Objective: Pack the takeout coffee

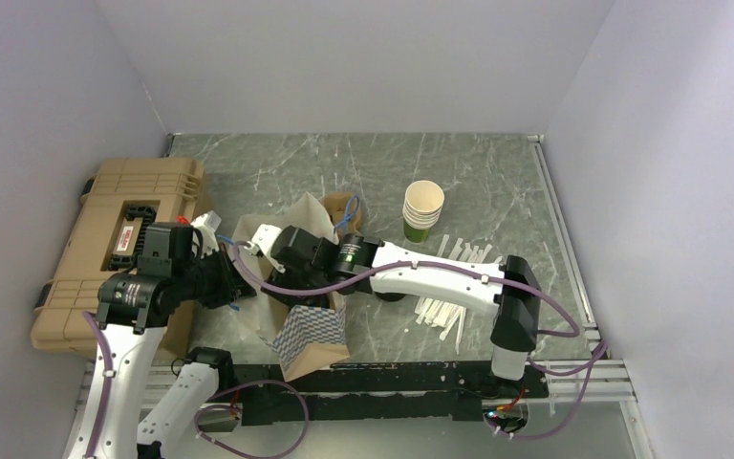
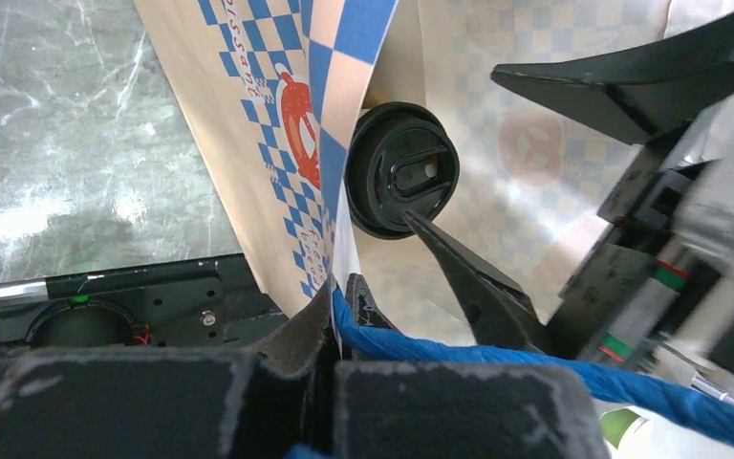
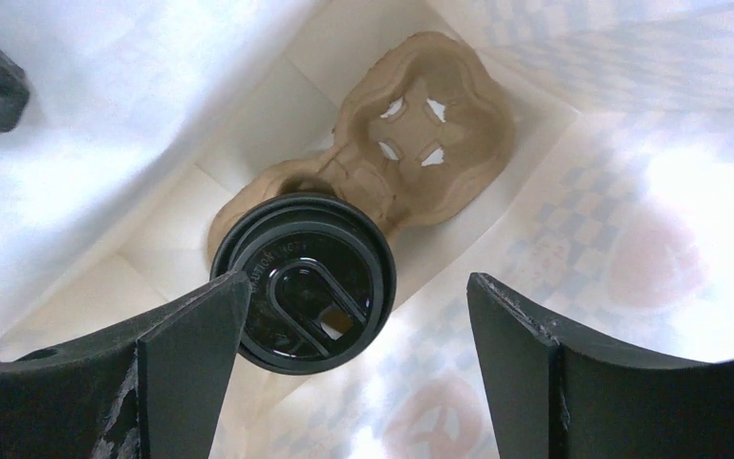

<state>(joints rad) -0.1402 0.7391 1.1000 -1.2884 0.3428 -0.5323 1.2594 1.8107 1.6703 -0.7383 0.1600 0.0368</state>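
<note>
Right wrist view: my right fingers [image 3: 535, 373] gape empty over the cup [image 3: 303, 283], lower left, in its carrier [image 3: 420, 124]; I'd lift straight out while left fingers [image 2: 277, 382] pinch the bag [image 2: 248, 143].

The bag [image 2: 287, 124] is blue-checked with red print, the takeout coffee [image 3: 304, 282] black-lidded, the cup carrier [image 3: 420, 124] tan.

The takeout coffee [image 3: 304, 295] wears a smooth, glossy black plastic lid, the cup carrier [image 3: 420, 124] is matt, fibrous brown pulp, the paper bag [image 2: 248, 143] looks thin and creased, and the marbled tabletop [image 1: 344, 163] has a soft sheen.
</note>
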